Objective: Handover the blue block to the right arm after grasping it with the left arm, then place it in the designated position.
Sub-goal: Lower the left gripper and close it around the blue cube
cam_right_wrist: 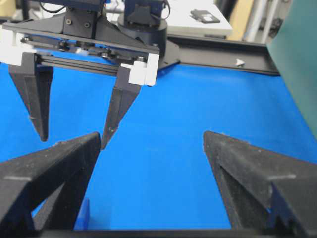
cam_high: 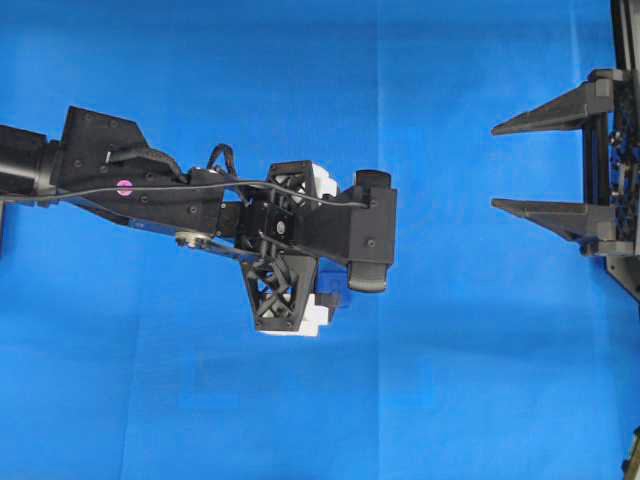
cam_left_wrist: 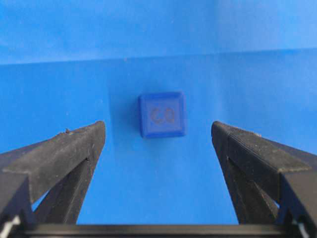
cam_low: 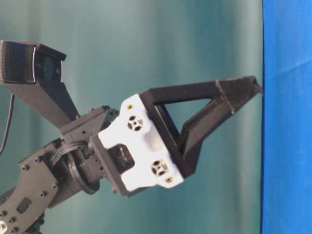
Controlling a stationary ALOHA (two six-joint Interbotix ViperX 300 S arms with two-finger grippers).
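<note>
My left gripper (cam_left_wrist: 158, 144) fills the foreground of its wrist view, both black fingers (cam_left_wrist: 64, 158) spread wide and holding nothing. Just beyond the fingertips, centred in the gap between them, the blue block (cam_left_wrist: 162, 114) sits on the blue cloth (cam_left_wrist: 158, 29) — untouched, its embossed face toward the lens. From overhead the block is partly hidden under the left arm (cam_high: 150, 185), which reaches in from the left edge. Farther from the block, at the right edge, my right gripper (cam_high: 510, 165) waits with its fingers parted too — empty, tips pointing back toward the block's side of the cloth.
</note>
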